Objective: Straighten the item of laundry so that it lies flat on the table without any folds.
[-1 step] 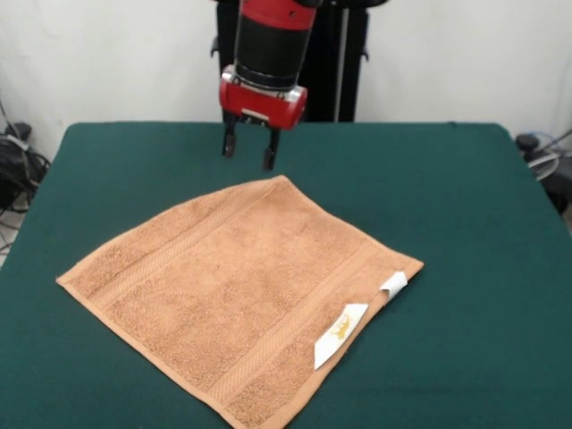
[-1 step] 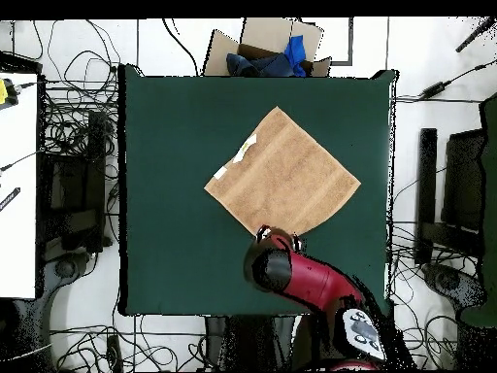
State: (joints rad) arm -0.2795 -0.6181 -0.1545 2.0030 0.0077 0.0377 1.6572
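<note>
Now my gripper (image 1: 248,153) spread, empty, hovering by far corner of towel (image 1: 239,295). Soft, light, limp; pinch corner, drag gently.

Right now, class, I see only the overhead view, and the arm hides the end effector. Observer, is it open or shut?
Observer: Open. In the front view the end effector has its fingers apart with nothing between them.
Operator: Is it touching the towel?
Observer: No. Its tips sit just beyond one corner of the towel, not on it.
Operator: Any raised folds?
Observer: None that I can see; only the small tag curls up.
</note>
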